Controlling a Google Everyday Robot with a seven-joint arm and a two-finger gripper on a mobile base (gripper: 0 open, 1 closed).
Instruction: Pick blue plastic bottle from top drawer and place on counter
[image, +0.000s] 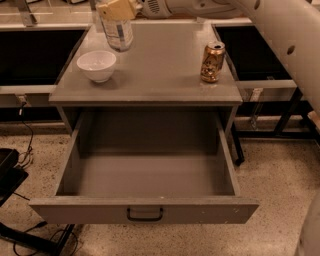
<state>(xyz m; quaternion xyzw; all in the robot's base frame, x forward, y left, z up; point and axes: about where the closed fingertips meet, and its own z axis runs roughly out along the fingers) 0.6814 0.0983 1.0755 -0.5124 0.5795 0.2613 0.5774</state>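
The blue plastic bottle (117, 32), clear with a pale label, hangs upright above the back left of the grey counter (160, 75); its cap is hidden by the gripper. My gripper (118, 8), with pale yellow fingers, is at the top edge of the view, shut on the bottle's upper part. The arm reaches in from the upper right. The top drawer (145, 175) stands pulled fully open below, with nothing in it; its dark handle (145, 215) is at the middle of the front panel.
A white bowl (96, 65) sits on the counter's left side, just in front of the bottle. A gold-brown drink can (212, 61) stands near the right edge. Black side tables flank the cabinet. Cables lie on the floor at the left.
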